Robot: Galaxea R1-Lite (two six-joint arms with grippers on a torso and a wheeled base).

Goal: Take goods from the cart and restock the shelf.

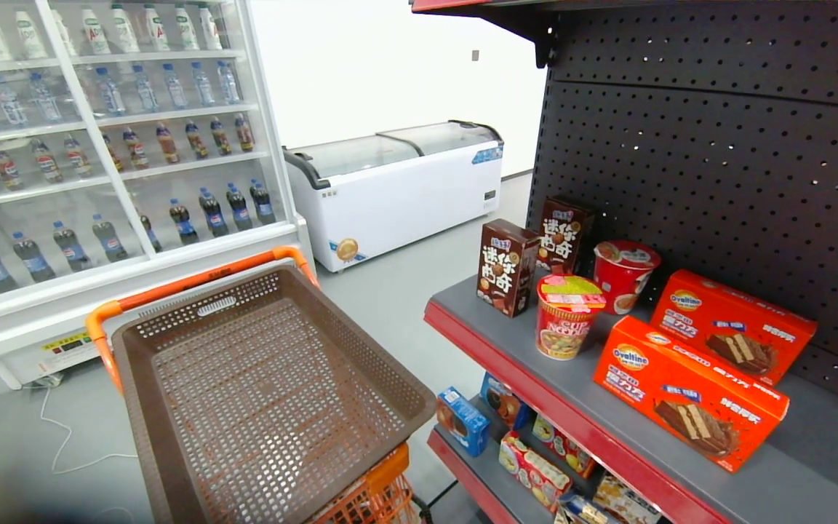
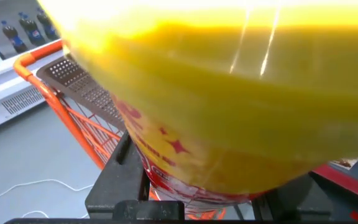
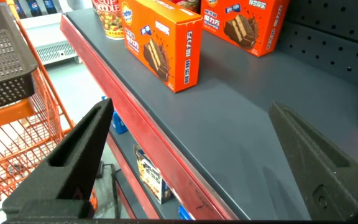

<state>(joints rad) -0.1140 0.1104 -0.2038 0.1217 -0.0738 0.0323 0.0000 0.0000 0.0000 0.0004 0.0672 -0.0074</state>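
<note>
Two orange cake boxes (image 1: 689, 393) lie on grey shelf (image 1: 572, 386); right gripper (image 3: 191, 107) over it, fingers released; left gripper (image 2: 197, 183) fingers grasping yellow-red star-printed package (image 2: 229, 93).

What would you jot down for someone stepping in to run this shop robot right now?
Left pincer: shut on a glossy yellow-and-red package, held next to the orange wire cart.
Right pincer: open, holding nothing, above the grey shelf board near two orange cardboard boxes.
Done: two brown boxes and two red noodle cups also stand on the shelf; the cart's brown perforated plastic basket looks bare.
Left: put the yellow package on the shelf.
</note>
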